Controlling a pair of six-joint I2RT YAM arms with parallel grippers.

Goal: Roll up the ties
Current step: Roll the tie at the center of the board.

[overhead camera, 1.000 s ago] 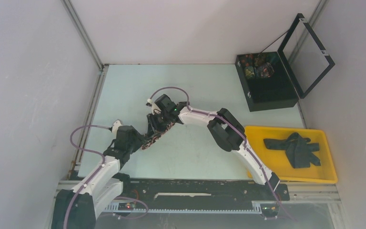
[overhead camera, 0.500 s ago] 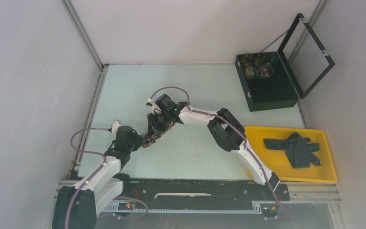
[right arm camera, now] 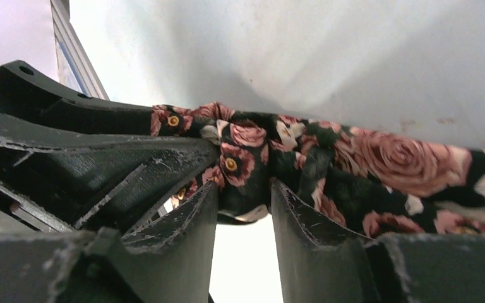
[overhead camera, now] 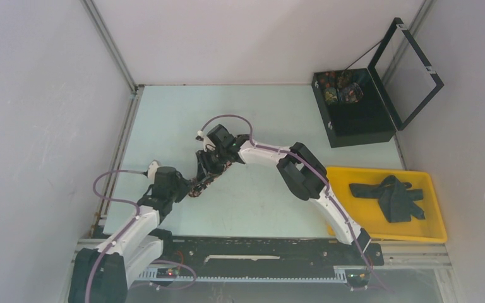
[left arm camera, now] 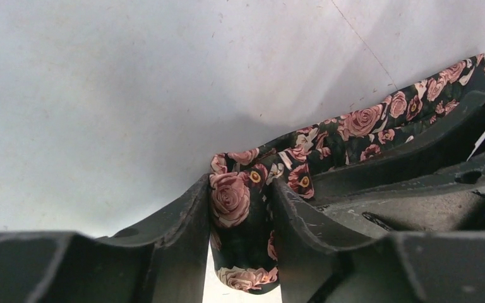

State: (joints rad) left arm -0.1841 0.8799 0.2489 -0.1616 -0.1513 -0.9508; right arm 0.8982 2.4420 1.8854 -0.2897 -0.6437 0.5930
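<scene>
A black tie with pink roses (overhead camera: 203, 178) lies between my two grippers on the pale table, left of centre. My left gripper (overhead camera: 180, 188) is part open around one end of it; the left wrist view shows the fabric (left arm camera: 240, 214) between the fingers. My right gripper (overhead camera: 209, 165) is part open around a bunched part of the same tie (right arm camera: 243, 173), with the rest trailing right (right arm camera: 404, 167). A dark greenish-black tie (overhead camera: 393, 196) lies crumpled in the yellow tray (overhead camera: 353, 224). Rolled patterned ties (overhead camera: 341, 87) sit in the black box.
The black box (overhead camera: 353, 120) with its lid open stands at the back right. The yellow tray is at the right front. Grey walls close in on the left, back and right. Purple cables loop off both arms.
The left gripper has stayed in place at its tie end. The right gripper has shifted a little; the tie still lies on the table between them.
</scene>
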